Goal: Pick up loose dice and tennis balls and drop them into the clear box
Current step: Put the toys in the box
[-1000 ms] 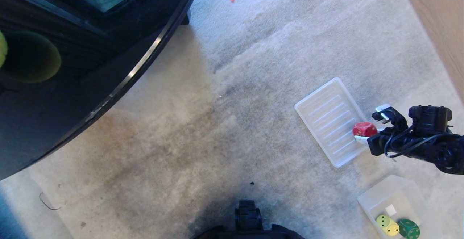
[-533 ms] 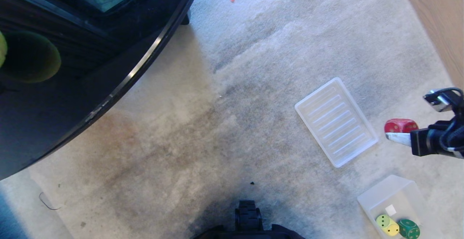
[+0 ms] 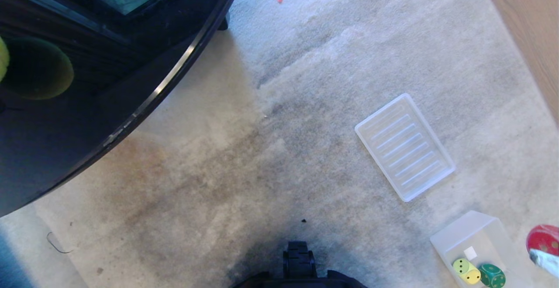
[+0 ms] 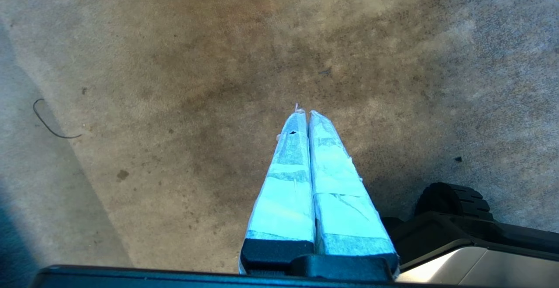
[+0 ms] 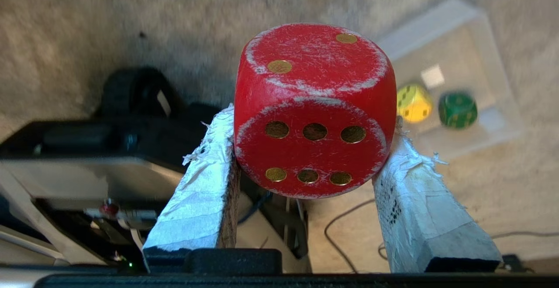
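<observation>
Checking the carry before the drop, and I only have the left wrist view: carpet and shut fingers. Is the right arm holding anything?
Observer: Yes. The right gripper is clamped on the red die, one finger on each side, six face toward the camera.
Operator: Where is it relative to the clear box?
Observer: In the head view the red die sits at the right edge, just right of the clear box, not over it.
Operator: What is in the box already?
Observer: A yellow die and a green die, side by side.
Operator: Anything else nearby?
Observer: A ribbed tray lies on the carpet beyond the box.
</observation>
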### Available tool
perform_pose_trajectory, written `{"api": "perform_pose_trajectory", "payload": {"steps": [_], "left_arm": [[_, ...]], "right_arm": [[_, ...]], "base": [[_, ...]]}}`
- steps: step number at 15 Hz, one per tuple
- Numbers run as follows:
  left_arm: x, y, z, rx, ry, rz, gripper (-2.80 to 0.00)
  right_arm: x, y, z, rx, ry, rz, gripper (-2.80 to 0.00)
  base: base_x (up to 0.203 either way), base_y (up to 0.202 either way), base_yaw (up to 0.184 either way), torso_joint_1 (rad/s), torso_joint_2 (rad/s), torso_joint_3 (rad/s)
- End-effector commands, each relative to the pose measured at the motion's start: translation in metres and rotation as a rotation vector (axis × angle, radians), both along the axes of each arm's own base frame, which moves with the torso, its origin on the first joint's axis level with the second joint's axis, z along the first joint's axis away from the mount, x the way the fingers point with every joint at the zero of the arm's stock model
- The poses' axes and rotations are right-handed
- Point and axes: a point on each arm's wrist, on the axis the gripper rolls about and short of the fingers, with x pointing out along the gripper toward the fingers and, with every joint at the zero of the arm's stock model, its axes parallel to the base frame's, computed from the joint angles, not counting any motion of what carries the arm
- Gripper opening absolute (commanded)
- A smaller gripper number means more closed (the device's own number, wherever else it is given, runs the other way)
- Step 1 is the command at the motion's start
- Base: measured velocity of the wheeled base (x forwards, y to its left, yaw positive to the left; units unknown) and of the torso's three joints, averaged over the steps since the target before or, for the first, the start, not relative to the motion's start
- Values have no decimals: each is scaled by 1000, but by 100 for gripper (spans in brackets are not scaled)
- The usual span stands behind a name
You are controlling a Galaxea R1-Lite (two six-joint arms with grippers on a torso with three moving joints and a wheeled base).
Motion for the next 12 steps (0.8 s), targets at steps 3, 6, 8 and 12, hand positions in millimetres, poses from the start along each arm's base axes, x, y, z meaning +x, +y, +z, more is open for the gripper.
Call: {"api": "perform_pose_trajectory", "payload": {"steps": [3,6,8,12], "left_arm": [[0,0,0,-1,0,1,-280],[0,0,0,-1,0,3,-280],[0,0,0,-1,0,1,-280],[0,0,0,-3,0,3,-280]], "right_arm": [[-56,9,-47,-42,-132,-22,-280],[-59,5,-63,-86,-97,-59,-280],[-63,5,-71,-91,-132,-64,-280],[-69,4,-78,-37,-272,-57,-280]], "base": [[0,0,0,0,0,0],[0,0,0,0,0,0],[0,0,0,0,0,0],[0,0,0,0,0,0]]}}
